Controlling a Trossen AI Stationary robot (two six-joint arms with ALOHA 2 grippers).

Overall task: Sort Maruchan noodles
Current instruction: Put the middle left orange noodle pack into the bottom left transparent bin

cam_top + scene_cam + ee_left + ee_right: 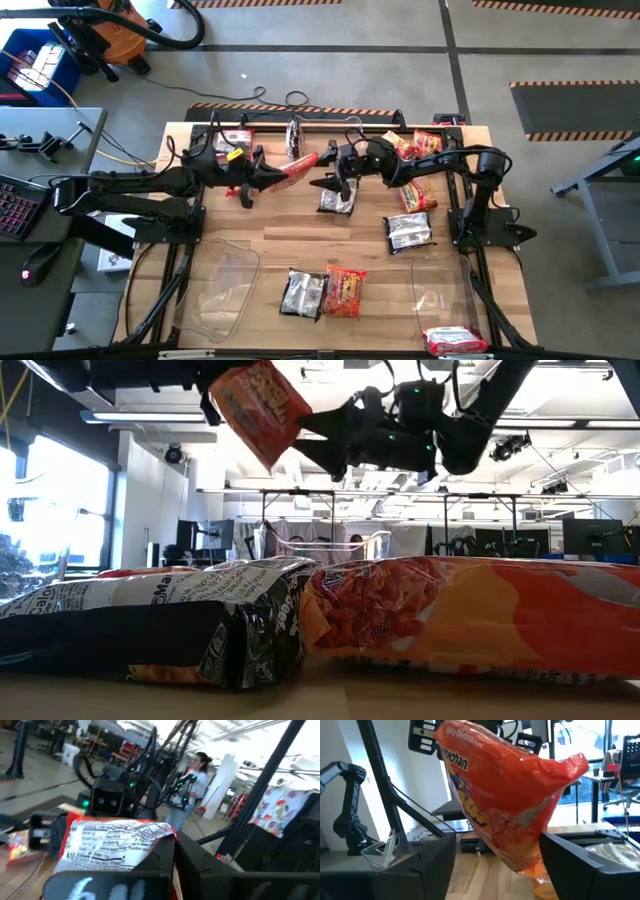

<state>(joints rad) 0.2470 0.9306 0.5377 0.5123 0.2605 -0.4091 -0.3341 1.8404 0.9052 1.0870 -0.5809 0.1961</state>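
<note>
Left hand [272, 180] up in air over back middle of worktop [270, 245], clenched on orange packet [298, 166]. Packet tilted, off worktop, hanging between both hands. Right hand [322, 183] just beside it, fingers spread wide, one on each side of packet's end, not squeezing. Black packet [337, 198] lies under right hand. More packets at back right [420, 145], one black [409, 231] near right side, black and orange pair [324, 292] near front. One red packet [455, 340] lies in clear bin [440, 290] at front right.
</note>
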